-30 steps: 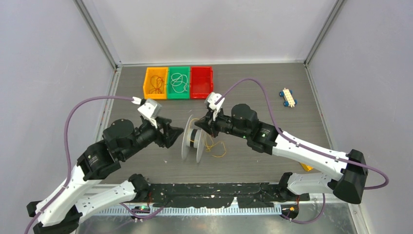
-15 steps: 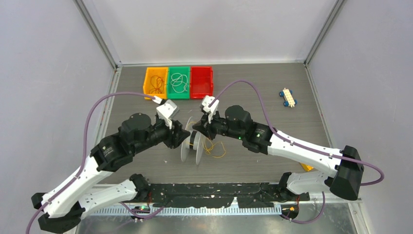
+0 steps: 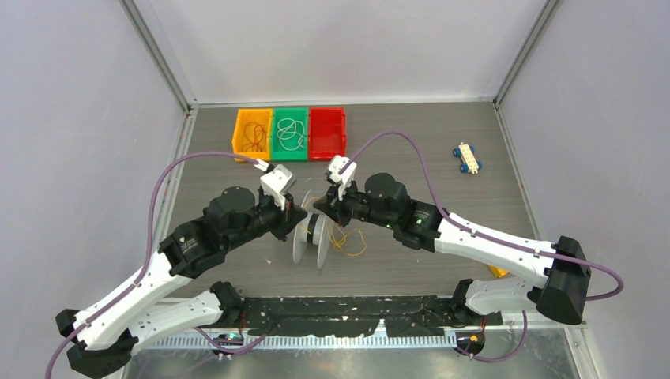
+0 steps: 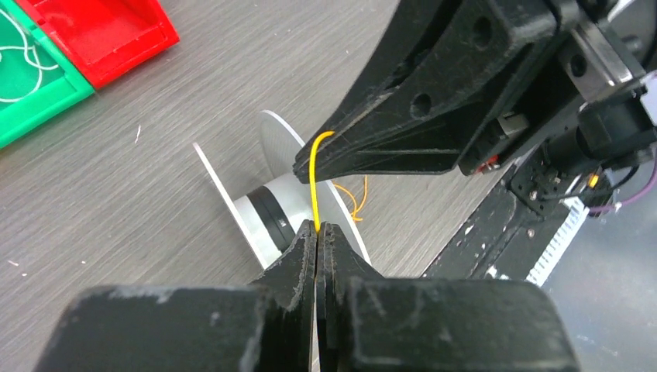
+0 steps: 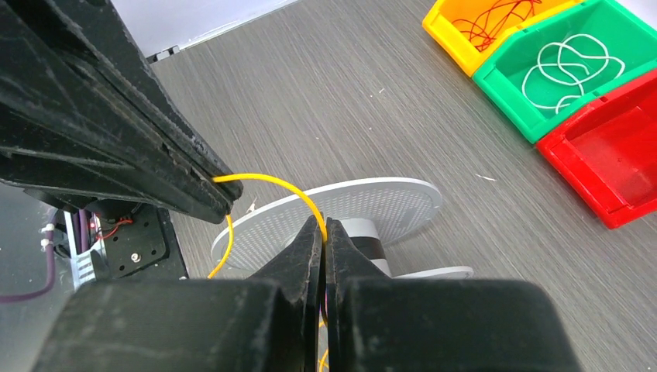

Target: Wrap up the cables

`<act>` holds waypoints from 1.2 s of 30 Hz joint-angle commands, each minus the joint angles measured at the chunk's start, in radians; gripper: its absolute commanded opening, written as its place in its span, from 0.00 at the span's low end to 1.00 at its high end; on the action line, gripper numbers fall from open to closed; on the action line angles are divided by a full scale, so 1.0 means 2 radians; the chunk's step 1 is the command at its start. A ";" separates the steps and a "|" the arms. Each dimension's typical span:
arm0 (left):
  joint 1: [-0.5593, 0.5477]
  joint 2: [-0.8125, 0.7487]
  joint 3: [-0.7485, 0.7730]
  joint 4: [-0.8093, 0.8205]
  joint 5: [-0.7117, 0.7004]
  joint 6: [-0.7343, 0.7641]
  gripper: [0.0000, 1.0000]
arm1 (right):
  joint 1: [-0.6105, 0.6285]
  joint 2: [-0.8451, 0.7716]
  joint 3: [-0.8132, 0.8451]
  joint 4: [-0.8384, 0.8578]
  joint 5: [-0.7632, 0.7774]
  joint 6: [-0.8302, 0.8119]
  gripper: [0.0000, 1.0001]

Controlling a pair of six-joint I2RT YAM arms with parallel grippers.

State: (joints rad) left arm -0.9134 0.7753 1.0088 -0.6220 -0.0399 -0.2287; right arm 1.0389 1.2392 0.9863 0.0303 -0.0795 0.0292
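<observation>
Yellow wire arched just above the spool, one end pinched between the closed fingers of the left gripper, the other clamped in the right gripper; slack loops lying beside the spool, right-arm side.

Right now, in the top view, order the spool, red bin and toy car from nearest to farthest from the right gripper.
From the right gripper:
1. Spool, mid-table, right beside it.
2. Red bin, back row.
3. Toy car, far right.

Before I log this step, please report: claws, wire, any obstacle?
Left claw shut on yellow wire. Right claw shut on same wire, short span between. Spool close beneath, nothing in the way.
</observation>
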 commanded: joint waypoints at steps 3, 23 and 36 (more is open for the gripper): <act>0.012 -0.032 -0.044 0.121 -0.033 -0.059 0.00 | 0.003 -0.016 -0.025 0.041 0.018 0.021 0.05; 0.069 -0.053 -0.065 0.177 -0.001 -0.103 0.00 | 0.004 -0.029 -0.059 0.040 0.025 0.052 0.16; 0.070 -0.067 -0.055 0.081 0.018 -0.092 0.38 | 0.004 -0.057 -0.065 0.022 0.030 0.034 0.05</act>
State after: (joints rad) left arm -0.7765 0.6662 0.8684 -0.3882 -0.0227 -0.4232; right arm 1.0443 1.1667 0.8402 0.0738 -0.0086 0.1207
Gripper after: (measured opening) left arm 0.262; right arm 0.070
